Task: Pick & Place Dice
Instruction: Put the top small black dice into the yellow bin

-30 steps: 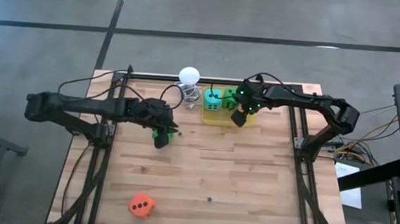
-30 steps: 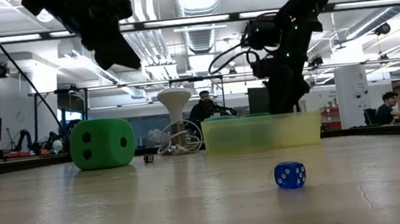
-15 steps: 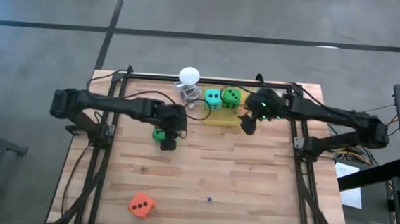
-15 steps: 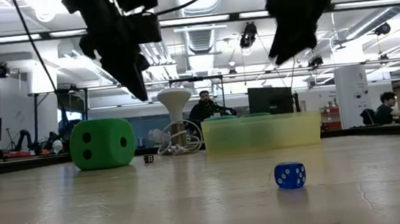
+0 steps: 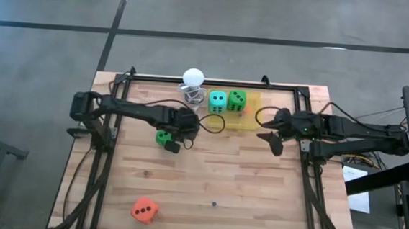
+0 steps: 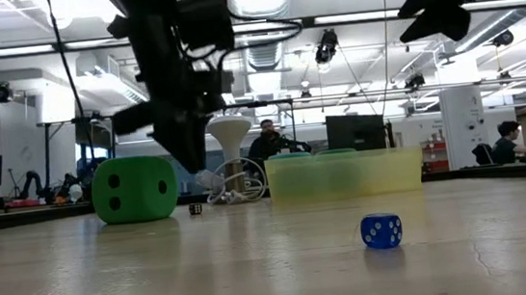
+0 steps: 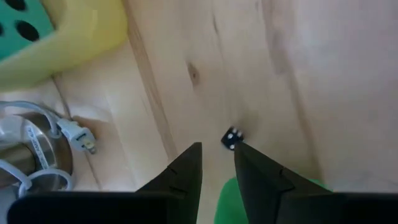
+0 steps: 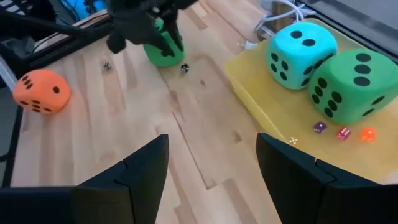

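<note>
A bright green die (image 5: 162, 136) rests on the wood left of the table's middle. My left gripper (image 7: 218, 152) hangs just above the table beside it, pointing steeply down, its fingers a narrow gap apart with nothing between them; a tiny black die (image 7: 232, 138) lies just past the tips. A teal die (image 5: 217, 102) and a second green die (image 5: 236, 100) sit in the yellow tray (image 5: 246, 121). An orange-red die (image 5: 144, 210) lies near the front left. My right gripper (image 8: 211, 146) is a little over half open, raised by the table's right side.
A white-topped lamp with its cord coiled around it stands at the far edge, left of the tray. A small blue die (image 6: 381, 230) lies near the front middle. Tiny dice (image 8: 342, 132) lie in the tray. Black frame rails run along both table sides.
My left gripper has come down beside the green die, reaching a little toward the table's right, and has rolled about its own axis. My right gripper has pulled back from the yellow tray toward the table's right edge and risen. The dice have stayed where they were.
</note>
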`<state>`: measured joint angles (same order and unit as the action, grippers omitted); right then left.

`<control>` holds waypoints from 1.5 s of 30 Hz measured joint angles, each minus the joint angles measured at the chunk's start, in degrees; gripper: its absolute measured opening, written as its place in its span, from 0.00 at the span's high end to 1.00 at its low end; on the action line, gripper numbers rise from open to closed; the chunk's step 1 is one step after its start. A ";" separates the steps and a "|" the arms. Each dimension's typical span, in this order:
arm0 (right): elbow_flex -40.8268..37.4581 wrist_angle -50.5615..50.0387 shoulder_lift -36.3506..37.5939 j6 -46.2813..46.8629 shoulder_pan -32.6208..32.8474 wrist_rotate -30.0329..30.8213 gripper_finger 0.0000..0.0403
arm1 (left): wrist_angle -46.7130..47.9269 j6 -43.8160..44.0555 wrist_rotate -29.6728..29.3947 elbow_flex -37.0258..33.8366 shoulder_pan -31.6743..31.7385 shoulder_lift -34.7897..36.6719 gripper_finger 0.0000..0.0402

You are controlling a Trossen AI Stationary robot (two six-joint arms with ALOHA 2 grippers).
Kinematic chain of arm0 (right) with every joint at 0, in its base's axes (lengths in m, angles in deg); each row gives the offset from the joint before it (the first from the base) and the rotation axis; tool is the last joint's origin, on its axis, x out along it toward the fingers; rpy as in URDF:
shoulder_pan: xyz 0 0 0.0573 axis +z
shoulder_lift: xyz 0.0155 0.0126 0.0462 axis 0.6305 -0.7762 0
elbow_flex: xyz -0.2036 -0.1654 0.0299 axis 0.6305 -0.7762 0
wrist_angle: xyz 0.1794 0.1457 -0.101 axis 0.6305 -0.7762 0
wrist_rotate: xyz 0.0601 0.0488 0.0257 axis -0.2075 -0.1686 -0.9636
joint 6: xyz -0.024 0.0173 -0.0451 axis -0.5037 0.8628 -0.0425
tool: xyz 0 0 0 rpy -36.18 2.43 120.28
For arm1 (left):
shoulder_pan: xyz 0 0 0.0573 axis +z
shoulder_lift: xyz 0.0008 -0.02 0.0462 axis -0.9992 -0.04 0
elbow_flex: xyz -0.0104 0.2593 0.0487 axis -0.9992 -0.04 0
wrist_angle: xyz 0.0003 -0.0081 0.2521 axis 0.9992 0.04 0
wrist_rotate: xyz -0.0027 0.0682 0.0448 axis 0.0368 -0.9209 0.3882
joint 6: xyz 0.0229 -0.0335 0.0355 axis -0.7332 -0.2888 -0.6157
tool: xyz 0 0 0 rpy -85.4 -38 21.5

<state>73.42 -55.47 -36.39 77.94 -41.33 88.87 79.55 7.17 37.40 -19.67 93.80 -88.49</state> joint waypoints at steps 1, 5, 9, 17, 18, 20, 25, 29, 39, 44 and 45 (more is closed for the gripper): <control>-0.55 -0.01 0.65 0.35 0.39 0.71 0.42 | 0.06 -0.52 -0.75 0.00 0.00 -0.71 0.76; -2.16 0.05 2.00 1.01 0.61 2.49 0.42 | 0.33 -2.08 -2.56 0.00 0.00 -3.16 0.76; -2.62 -0.01 1.72 1.94 0.64 2.53 0.42 | 0.58 -3.66 -2.84 0.13 0.00 -3.74 0.76; -2.62 0.85 0.38 2.24 0.64 2.68 0.42 | 0.72 -4.37 0.20 0.09 0.00 -3.74 0.76; -2.62 1.15 0.34 2.24 0.62 2.68 0.42 | 0.66 -4.36 0.17 0.09 0.02 -3.74 0.76; -2.62 1.47 0.32 2.17 0.64 2.64 0.42 | 0.01 -4.00 0.18 0.07 0.13 -3.74 0.76; -2.62 1.41 0.36 2.15 0.64 2.65 0.42 | -0.96 -1.59 0.37 0.03 0.24 -3.74 0.76; -2.62 1.43 0.36 2.14 0.64 2.51 0.42 | -1.11 2.53 2.25 0.02 0.24 -3.74 0.76; -2.62 1.86 0.36 3.18 2.00 2.45 0.42 | -0.71 12.94 2.74 1.64 -0.41 -3.74 0.69; -2.62 3.22 0.34 3.17 3.16 2.61 0.42 | -0.75 19.86 -3.72 6.34 -0.47 -3.74 0.59; -2.62 3.22 0.34 3.18 3.15 2.54 0.42 | -0.51 20.94 -3.82 7.14 -0.37 -3.74 0.58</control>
<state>70.80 -52.25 -36.05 81.12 -38.18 91.41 79.04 28.11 33.58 -12.53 93.43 -92.23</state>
